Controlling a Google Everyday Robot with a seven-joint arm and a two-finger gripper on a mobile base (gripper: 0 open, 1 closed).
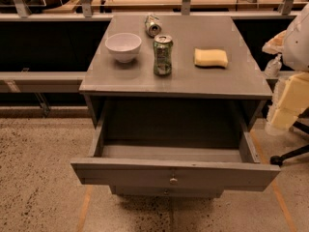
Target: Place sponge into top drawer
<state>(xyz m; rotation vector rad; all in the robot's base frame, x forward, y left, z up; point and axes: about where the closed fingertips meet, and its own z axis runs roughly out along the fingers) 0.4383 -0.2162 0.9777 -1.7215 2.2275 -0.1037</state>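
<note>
Top drawer (145, 170) open, grey wood | sponge (211, 58) rounded, pale yellow | hand (284, 108) right edge, grip unclear

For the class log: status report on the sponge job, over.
Gripper far right, apart from sponge. Sponge lies on cabinet top. Top drawer open. Upright can beside sponge, apart.

1. Showing matt grey wood across the worktop (193, 79), dull and smooth-looking.
2. Repeating that wood on the top drawer (135, 172), a small shiny metal knob (173, 180) glinting on its front.
3. Looking soft, spongy and matt on the pale yellow sponge (210, 58).
4. Gleaming glossy white on the bowl (123, 46).
5. Shining as printed metal on the upright can (162, 55) and the lying can (153, 25).
6. Appearing pale yellow and matt on the end effector (287, 105), hanging at the right edge beside the worktop.
7. Reading as rough speckled stone on the floor (43, 178).
</note>
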